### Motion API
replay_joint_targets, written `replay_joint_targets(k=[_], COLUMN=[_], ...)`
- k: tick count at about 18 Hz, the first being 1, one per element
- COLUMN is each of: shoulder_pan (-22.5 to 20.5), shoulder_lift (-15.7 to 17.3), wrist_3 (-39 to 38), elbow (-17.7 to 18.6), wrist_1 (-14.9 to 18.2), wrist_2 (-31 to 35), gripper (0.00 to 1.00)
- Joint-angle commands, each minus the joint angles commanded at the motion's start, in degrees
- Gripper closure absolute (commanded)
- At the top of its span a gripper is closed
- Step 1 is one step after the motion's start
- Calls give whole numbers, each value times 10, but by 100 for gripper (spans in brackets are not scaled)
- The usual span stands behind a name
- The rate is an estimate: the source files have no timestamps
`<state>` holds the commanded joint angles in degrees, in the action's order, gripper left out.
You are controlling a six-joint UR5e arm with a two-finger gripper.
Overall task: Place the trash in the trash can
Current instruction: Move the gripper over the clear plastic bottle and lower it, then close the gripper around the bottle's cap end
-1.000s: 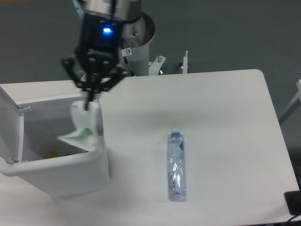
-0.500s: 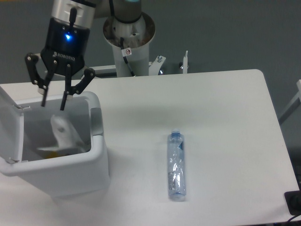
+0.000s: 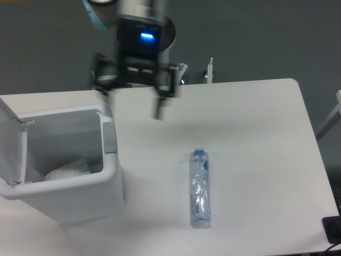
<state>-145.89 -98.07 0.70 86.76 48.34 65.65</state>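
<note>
The white trash can [image 3: 109,184] stands at the table's left with its lid [image 3: 11,144] flipped open. The white paper carton [image 3: 72,168] lies inside it at the bottom. The crushed clear plastic bottle [image 3: 200,188] with a blue cap lies on the table at centre right, cap pointing away from the camera. My gripper [image 3: 133,106] hangs above the table just right of the can's far right corner. Its jaws are spread wide and hold nothing. It is blurred by motion.
The arm's round base [image 3: 154,37] stands behind the table's far edge, with small metal brackets [image 3: 209,72] beside it. A grey push tab [image 3: 109,140] sits on the can's right rim. A dark object [image 3: 333,229] shows at the lower right corner.
My gripper let go of the carton over the can, and the carton dropped to the bottom. The open gripper then swung right, from above the can to over the table.
</note>
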Motion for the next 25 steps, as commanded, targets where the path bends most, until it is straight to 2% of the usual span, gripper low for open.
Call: replay_joint_targets(k=[1,2,4,6,11,15,25], shoulder_pan=[-8,-13,-18,-17,4,31,54], shoulder_lift=[-30,-46,-82,-113,-185,-238,-279], wrist_3=[30,68,202,249,258,257,263], elbow=[-6,-5,2,11,12,9,12], wrist_1=[0,2,12,11,6,3,0], wrist_2=[1,2,48,54,55,89,140], gripper=[0,0,0,0,0,0,0])
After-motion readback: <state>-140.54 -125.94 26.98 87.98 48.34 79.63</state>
